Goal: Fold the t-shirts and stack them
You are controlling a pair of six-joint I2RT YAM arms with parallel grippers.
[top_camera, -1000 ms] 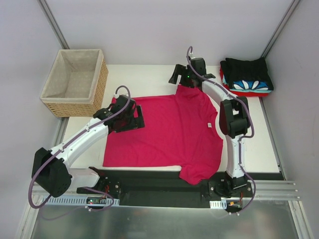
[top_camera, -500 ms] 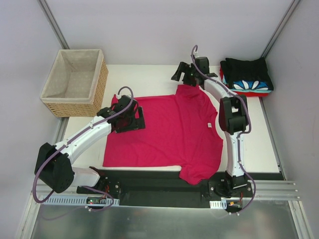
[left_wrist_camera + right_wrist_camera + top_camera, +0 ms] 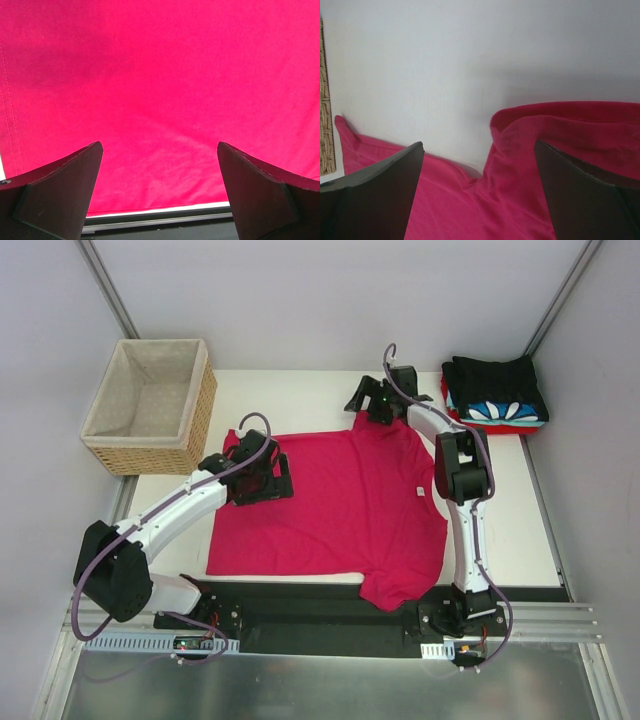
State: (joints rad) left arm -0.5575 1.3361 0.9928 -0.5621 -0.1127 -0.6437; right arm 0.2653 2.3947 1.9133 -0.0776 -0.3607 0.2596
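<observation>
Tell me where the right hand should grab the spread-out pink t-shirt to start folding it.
Likely the far sleeve of the pink t-shirt: its hem curls up in a ridge, offering an edge to pinch. Bring the open right hand straight down from above, straddling that ridge.

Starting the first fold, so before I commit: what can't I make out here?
- Top view: left pincer covers cloth near the pink t-shirt's far hem corner.
- Top view: right pincer overlaps the far sleeve; height above it unclear.
- Top view: folded stack, lower shirts mostly hidden under the black one; count unclear.
- Left wrist view: pink cloth fills most of the frame; far edge cut off.
</observation>
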